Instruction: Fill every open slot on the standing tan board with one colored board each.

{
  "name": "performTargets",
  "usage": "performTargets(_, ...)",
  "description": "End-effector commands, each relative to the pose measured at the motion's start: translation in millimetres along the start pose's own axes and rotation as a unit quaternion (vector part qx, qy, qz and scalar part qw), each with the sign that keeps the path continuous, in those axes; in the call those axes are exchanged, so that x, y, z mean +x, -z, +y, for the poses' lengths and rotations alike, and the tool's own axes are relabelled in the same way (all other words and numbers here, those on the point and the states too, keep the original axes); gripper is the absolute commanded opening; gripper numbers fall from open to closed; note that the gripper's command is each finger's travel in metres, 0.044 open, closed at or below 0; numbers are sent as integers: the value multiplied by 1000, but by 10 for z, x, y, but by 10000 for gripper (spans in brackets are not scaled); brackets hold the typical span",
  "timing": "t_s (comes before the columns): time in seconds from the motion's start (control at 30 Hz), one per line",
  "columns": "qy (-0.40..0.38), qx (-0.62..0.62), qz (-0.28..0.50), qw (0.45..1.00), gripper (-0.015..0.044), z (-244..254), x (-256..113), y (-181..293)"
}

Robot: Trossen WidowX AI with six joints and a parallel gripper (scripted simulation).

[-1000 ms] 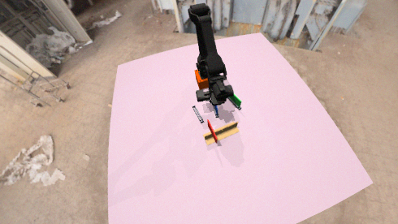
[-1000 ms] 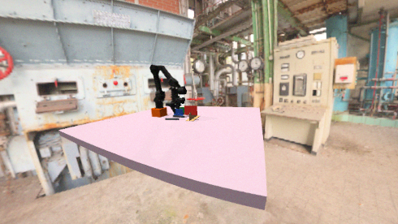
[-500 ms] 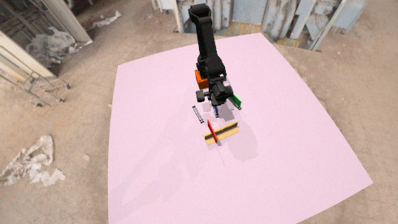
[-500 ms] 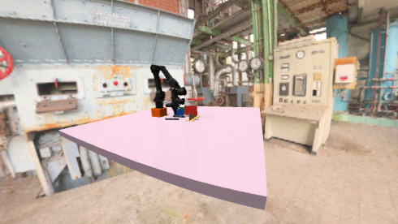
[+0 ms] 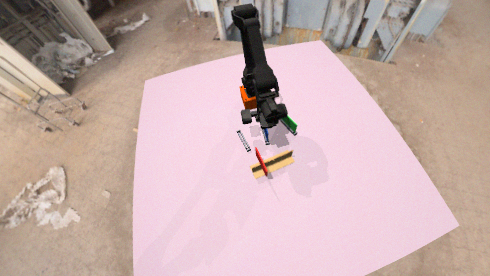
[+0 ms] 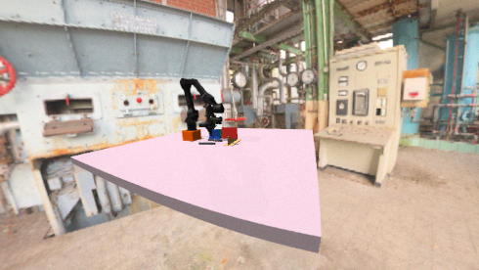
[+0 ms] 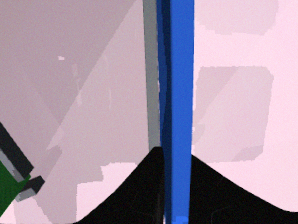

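The black fingers are nearly shut, pinching the upright blue board (image 5: 266,135) (image 6: 215,133) (image 7: 182,100) between them, one finger against each of its faces. In the wrist view, a grey strip (image 7: 151,75) runs along the board's left side; whether the board's bottom is seated in its holder I cannot tell.

In the top view, the upright green board (image 5: 290,124) (image 7: 7,187) stands to the right of the blue one, apart from the fingers, and an unfilled black slotted holder (image 5: 243,141) (image 6: 207,143) lies to the left. Nearer, on the pink surface (image 5: 200,210) (image 6: 220,181) (image 7: 240,30), the standing tan board (image 5: 282,159) carries the upright red board (image 5: 261,162) (image 6: 229,132) crosswise toward its left end. The black arm (image 5: 255,55) (image 6: 201,90) reaches over from the far side, beside an orange block (image 5: 247,97) (image 6: 191,135).
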State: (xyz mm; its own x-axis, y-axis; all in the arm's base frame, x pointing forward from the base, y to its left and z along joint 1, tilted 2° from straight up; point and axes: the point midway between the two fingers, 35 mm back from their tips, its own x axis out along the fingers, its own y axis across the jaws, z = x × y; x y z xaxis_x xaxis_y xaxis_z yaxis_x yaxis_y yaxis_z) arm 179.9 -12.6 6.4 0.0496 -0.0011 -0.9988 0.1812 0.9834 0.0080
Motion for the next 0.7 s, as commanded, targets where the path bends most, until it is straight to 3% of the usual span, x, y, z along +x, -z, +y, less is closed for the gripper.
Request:
performTargets(0.0, 1, 2, -1, 1000, 0, -1, -72, -11)
performTargets(0.67, 1, 2, -1, 1000, 0, 1, -434, -10)
